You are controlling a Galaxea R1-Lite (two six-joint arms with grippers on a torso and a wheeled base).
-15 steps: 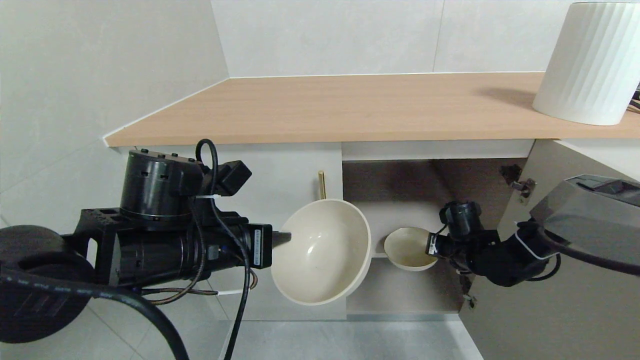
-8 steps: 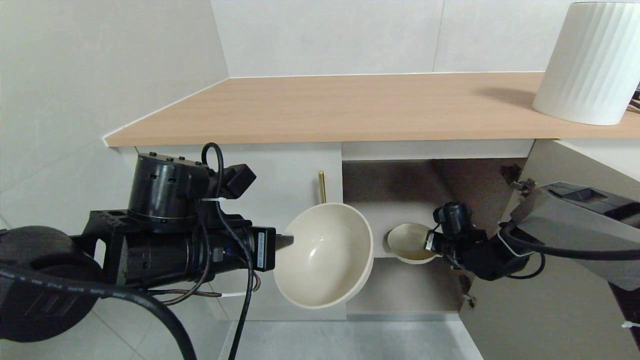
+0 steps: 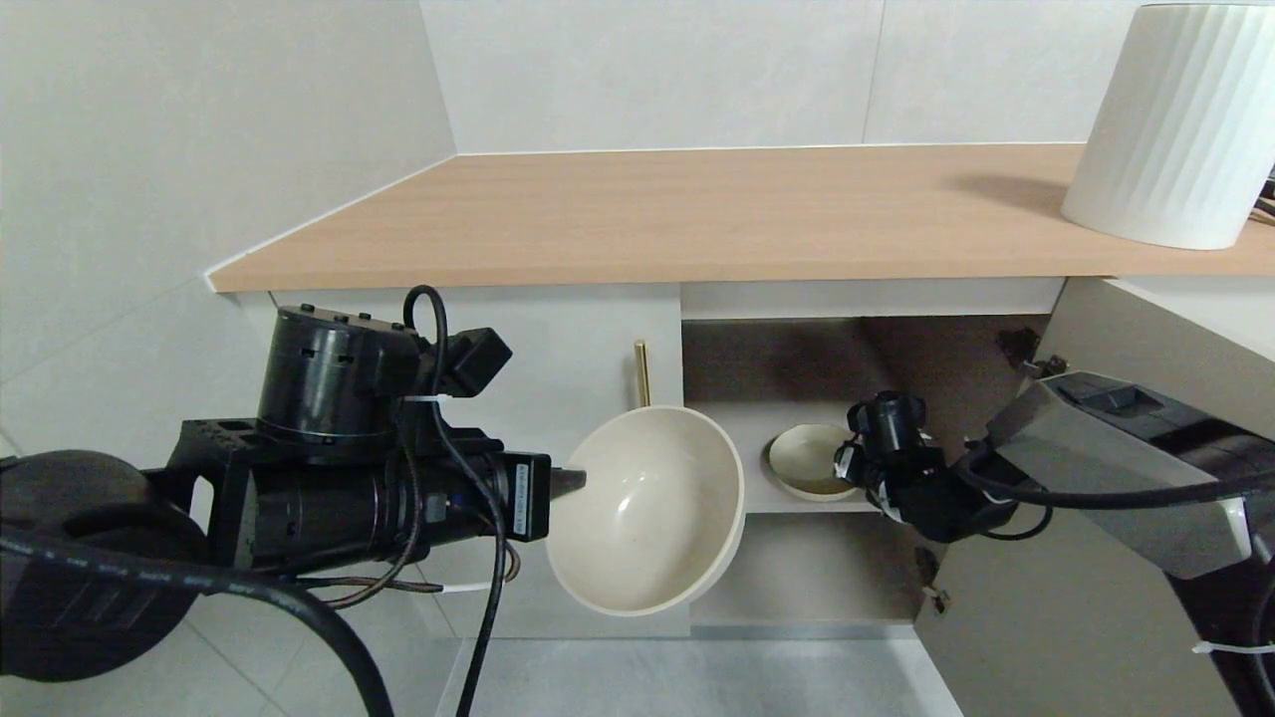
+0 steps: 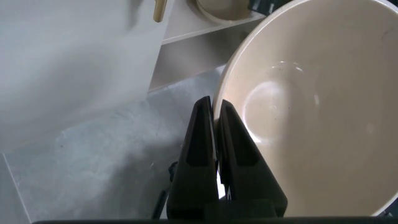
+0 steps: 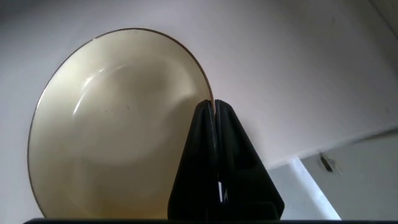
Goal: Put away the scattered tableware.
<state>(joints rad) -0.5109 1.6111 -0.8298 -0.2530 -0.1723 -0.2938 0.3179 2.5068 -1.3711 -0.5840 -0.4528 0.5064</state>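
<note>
Tableware not yet stowed: small bowl [image 3: 809, 460] clamped at rim in right claw [image 3: 850, 468], at cupboard shelf [image 3: 755, 498] level, 3 o'clock from large bowl [image 3: 647, 508] clamped in left claw [image 3: 578, 481] outside.

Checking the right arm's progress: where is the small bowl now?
Head view: the small bowl is at the shelf inside the open cabinet, right of the large bowl, its rim clamped by the right pincer.

Kitchen: wooden countertop [image 3: 697, 214]; open cabinet [image 3: 827, 468]; tiled walls [image 3: 647, 70].
</note>
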